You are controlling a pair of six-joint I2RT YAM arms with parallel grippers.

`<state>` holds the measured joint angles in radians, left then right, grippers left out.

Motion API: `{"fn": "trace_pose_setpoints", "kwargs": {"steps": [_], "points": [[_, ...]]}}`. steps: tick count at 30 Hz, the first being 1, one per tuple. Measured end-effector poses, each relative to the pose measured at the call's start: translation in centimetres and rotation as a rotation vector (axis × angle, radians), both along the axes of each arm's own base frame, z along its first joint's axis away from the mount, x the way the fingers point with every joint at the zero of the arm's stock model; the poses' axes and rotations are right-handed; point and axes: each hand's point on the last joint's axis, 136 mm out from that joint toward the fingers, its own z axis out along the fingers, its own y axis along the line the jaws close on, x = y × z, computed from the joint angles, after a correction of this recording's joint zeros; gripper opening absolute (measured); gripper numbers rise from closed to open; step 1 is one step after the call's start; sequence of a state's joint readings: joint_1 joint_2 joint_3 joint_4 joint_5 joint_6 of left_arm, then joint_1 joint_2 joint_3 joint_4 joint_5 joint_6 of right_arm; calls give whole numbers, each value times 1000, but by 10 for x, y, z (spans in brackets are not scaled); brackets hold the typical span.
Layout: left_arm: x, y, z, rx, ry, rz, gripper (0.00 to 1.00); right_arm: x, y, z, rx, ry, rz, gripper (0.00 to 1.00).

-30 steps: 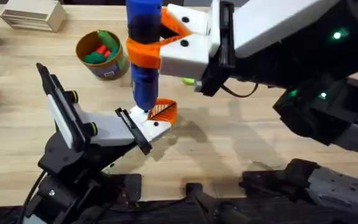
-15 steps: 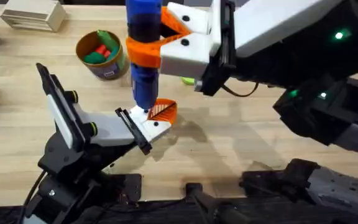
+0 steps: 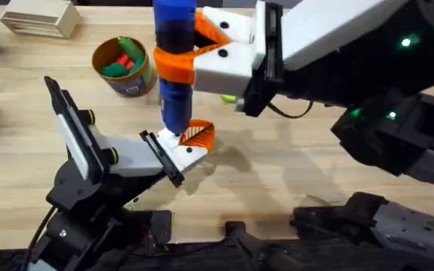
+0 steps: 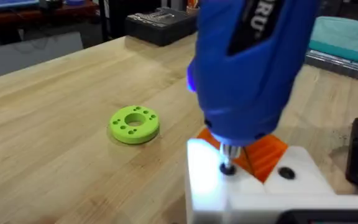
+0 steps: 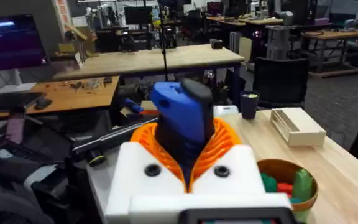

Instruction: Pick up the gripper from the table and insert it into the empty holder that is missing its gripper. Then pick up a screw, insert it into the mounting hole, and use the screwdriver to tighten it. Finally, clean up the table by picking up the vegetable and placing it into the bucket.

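Note:
My right gripper [image 3: 176,63] is shut on the blue screwdriver [image 3: 173,90], holding it upright with its orange pads [image 5: 219,146] around the body. The screwdriver's bit [image 4: 227,163] presses down on a screw [image 4: 227,169] in the white holder [image 3: 173,153] at the end of my left arm. The orange gripper [image 3: 197,134] sits in that holder, ribbed face up. A light from the screwdriver glows on the holder [image 4: 207,180]. The bucket [image 3: 130,85] stands at the back left with green and red toy vegetables inside. The task's vegetable is out of view.
A lime-green ring-shaped disc [image 4: 134,124] lies on the table beyond the holder, partly hidden under my right arm [image 3: 228,97]. A wooden box [image 3: 40,16] sits at the back left corner. A second hole [image 4: 286,173] shows beside the screw.

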<state>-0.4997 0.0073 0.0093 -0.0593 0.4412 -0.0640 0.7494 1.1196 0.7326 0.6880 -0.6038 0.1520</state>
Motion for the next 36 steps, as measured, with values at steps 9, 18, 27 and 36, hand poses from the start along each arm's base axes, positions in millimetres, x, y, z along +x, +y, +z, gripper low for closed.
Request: {"fn": "trace_pose_setpoints", "kwargs": {"steps": [9, 18, 27, 36], "points": [[0, 0, 0, 0, -1, 0, 11, -2, -2, 15, 55, -59, 3, 30], [0, 0, 0, 0, -1, 0, 11, -3, -10, 34, 116, -127, -14, 30], [0, 0, 0, 0, -1, 0, 11, 37, -24, -5, -43, -112, -137, 30], [0, 0, 0, 0, -1, 0, 11, 136, -127, -117, -625, -190, -604, 30]]}}
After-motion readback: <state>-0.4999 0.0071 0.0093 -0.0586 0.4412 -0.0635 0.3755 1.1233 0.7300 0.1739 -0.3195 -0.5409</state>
